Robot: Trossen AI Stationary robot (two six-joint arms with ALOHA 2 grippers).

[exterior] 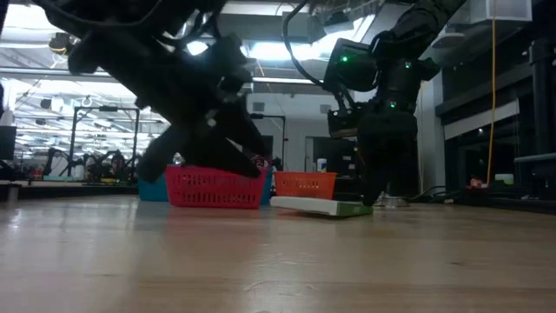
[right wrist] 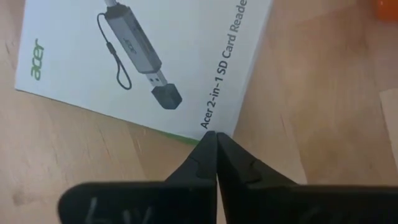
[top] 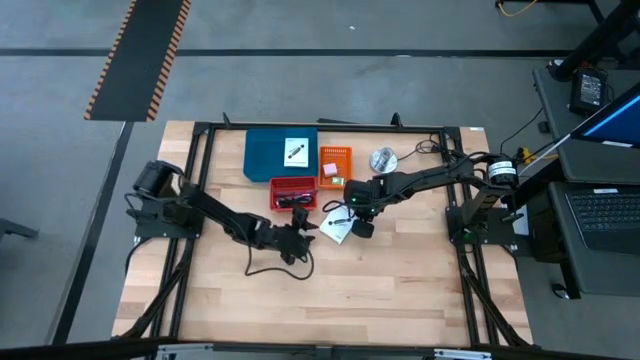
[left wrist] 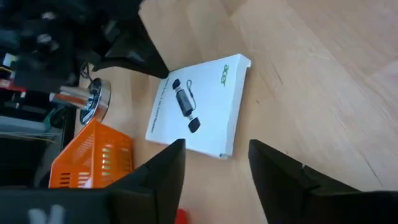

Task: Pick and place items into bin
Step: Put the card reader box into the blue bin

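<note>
Pale wooden desk point(top: 390, 280), plank seams visible, framed by black rails; grey floor around it with a striped hazard mat point(top: 140, 55). Low view looks into a bright hall with ceiling lights. White card-reader box point(left wrist: 200, 106) lies flat mid-desk (a second one sits on the blue bin point(top: 270, 155)). Right gripper point(right wrist: 216, 135), fingers pressed together, tips at the box's edge. Left gripper point(left wrist: 214, 163) fingers spread, empty, near the red basket point(exterior: 215, 187). Orange basket point(left wrist: 93, 158) beside.
</note>
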